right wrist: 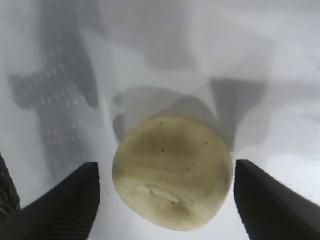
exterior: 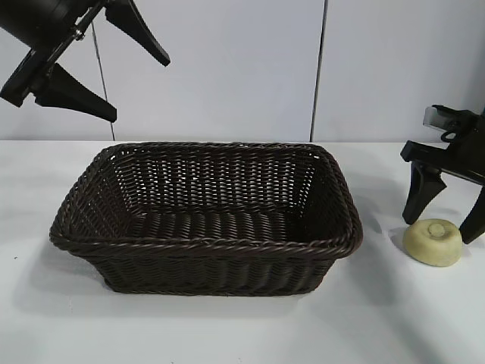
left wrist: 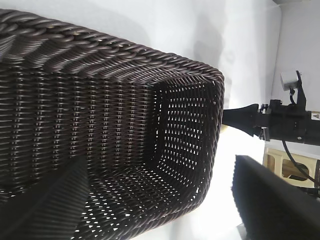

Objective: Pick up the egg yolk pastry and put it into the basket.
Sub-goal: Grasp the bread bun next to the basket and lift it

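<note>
The egg yolk pastry [exterior: 433,242], a pale yellow puck with small dark specks on top, lies on the white table to the right of the basket [exterior: 204,246]. My right gripper [exterior: 449,211] stands open just behind and above it. In the right wrist view the pastry [right wrist: 173,172] sits between the two dark fingers [right wrist: 65,205] with a gap on each side. The dark brown wicker basket holds nothing that I can see. My left gripper [exterior: 114,59] hangs open high above the basket's left end, and the left wrist view looks down into the basket [left wrist: 125,130].
A white table [exterior: 227,334] carries everything, with a pale wall panel [exterior: 227,68] behind. The basket's right rim stands close to the pastry. In the left wrist view the right arm [left wrist: 280,120] shows beyond the basket's far end.
</note>
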You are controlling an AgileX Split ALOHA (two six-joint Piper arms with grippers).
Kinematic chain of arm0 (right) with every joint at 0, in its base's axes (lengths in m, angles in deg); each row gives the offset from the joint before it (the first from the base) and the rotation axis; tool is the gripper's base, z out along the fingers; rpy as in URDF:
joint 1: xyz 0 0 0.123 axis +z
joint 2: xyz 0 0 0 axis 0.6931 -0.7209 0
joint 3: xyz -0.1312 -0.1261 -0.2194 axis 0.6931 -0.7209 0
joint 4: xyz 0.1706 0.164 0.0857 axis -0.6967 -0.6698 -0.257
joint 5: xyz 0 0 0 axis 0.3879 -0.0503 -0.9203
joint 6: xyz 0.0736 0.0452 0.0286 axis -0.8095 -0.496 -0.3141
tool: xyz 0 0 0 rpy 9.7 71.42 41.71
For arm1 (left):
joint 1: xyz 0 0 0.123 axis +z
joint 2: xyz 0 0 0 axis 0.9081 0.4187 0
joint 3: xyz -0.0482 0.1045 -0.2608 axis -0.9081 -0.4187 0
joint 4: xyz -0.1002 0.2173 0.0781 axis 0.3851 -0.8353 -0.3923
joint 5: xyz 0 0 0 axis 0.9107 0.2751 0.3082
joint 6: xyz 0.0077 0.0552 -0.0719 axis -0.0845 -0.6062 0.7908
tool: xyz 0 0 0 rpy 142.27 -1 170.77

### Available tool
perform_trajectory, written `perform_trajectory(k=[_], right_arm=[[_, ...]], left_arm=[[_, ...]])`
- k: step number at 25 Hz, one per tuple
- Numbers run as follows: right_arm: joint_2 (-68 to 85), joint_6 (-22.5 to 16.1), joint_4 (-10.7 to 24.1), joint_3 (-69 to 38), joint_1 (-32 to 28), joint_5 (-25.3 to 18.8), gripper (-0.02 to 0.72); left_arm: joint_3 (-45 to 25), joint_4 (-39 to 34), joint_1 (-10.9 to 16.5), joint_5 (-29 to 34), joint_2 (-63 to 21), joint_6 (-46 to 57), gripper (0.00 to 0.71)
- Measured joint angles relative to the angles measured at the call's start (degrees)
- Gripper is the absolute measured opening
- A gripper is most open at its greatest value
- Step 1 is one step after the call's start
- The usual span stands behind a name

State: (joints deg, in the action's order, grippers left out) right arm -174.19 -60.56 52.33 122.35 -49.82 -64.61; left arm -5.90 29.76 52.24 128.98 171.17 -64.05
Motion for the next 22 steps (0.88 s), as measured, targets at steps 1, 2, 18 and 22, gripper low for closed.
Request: perform_trajectory(k=[1,2,18,22], right_arm=[[0.0,0.01,0.0,0.0,0.0,0.12,0.523],[0.0,-0.14,-0.07,0.0,0.0,0.13,0.51],[-2.28,-0.95,-0.42,0.39,0.0,-1.2,0.085],[-2.16,-0.98,-1.22,3.24,0.0,-4.52,0.049]], left_arm=[[0.0,0.0,0.0,0.0,0.0,0.0,0.574],[0.0,0.0,0.0,0.0,0.0,0.0,0.574],[0.0,-0.01,0.0,0.07,0.0,0.0,0.574],[0.0,-0.01,0.0,0.07,0.0,0.0,0.574]])
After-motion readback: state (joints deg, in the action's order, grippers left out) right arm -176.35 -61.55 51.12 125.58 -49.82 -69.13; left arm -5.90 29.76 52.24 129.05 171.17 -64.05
